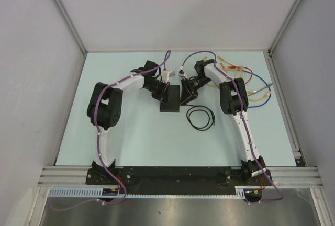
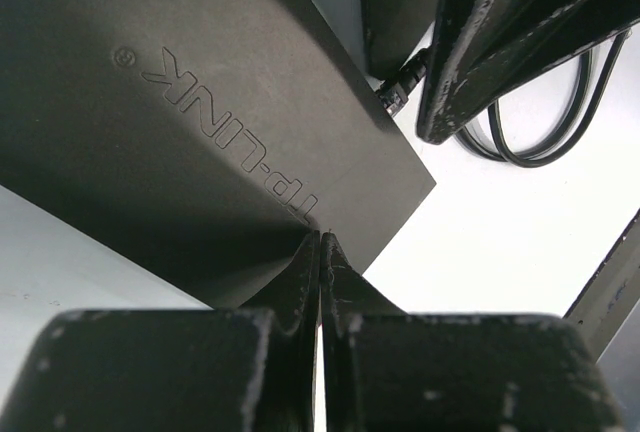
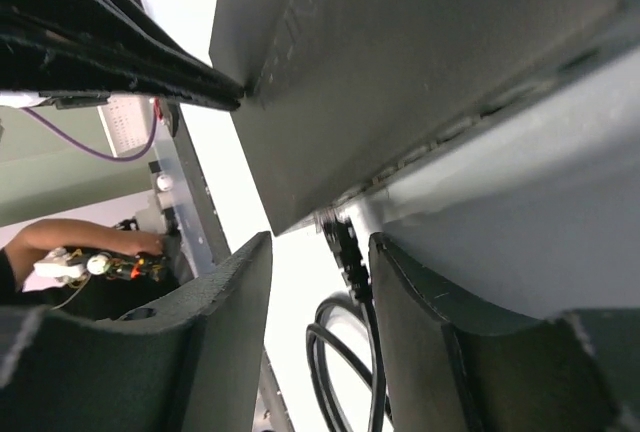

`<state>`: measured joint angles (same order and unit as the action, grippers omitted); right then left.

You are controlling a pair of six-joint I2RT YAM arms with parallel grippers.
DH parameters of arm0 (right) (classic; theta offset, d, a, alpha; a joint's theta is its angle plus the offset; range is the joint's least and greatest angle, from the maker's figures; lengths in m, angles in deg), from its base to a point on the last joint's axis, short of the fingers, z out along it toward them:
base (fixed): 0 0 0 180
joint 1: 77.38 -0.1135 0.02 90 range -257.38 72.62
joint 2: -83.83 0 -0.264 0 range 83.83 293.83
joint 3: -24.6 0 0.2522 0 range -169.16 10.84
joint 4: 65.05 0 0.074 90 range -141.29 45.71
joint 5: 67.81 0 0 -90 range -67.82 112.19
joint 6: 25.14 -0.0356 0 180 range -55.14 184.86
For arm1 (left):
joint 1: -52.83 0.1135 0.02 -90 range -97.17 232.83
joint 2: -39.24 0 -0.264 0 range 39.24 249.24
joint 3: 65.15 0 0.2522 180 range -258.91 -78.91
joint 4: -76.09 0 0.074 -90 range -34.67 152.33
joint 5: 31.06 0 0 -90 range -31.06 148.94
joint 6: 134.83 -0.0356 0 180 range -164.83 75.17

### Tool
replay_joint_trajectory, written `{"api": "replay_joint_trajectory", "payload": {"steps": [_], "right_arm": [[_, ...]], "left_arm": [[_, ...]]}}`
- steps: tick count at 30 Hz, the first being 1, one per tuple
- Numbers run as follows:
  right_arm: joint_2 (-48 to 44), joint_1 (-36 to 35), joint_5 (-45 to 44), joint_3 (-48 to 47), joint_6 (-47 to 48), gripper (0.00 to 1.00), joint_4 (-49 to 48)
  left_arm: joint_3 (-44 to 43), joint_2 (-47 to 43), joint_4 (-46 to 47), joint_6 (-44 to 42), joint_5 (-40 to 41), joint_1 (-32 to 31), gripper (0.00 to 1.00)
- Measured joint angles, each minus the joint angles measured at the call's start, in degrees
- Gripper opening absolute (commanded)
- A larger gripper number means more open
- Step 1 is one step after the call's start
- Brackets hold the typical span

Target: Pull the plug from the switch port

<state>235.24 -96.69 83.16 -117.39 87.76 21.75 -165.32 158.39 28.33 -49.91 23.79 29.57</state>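
Left claw, fully closed, touches switch; right claw gapes around plug.

The top view looks steeply down from above and behind the arm bases (they line the bottom of the frame), far enough off to take in the whole table. The left wrist view hangs very close over the switch, the left gripper at bottom centre. The right wrist view is as close, facing the switch's edge past the right gripper at the bottom. Both wrist views share switch, plug and cable; the top view holds them mid-frame.
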Motion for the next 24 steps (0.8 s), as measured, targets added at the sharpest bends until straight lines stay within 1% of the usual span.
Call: {"api": "replay_joint_trajectory", "payload": {"steps": [6,9,15,19,24], "right_arm": [[0.22,-0.87,-0.57,-0.94,0.33,0.40,-1.84],[0.55,-1.01,-0.22,-0.94,1.16,0.39,-1.68],[0.79,-0.96,0.61,-0.96,3.04,0.39,-1.09],[1.05,-0.83,1.51,-1.16,6.25,0.36,0.02],[1.42,-0.70,2.21,-1.31,9.42,0.27,1.31]], "left_arm": [[0.00,0.00,0.02,0.00,0.02,-0.04,0.00],[0.00,0.00,0.00,0.00,0.04,-0.04,0.00],[0.00,0.00,0.00,-0.02,0.07,-0.07,0.00],[0.00,0.00,0.02,-0.04,0.09,-0.09,0.00],[0.00,0.00,0.00,-0.07,0.07,-0.13,0.00]]}}
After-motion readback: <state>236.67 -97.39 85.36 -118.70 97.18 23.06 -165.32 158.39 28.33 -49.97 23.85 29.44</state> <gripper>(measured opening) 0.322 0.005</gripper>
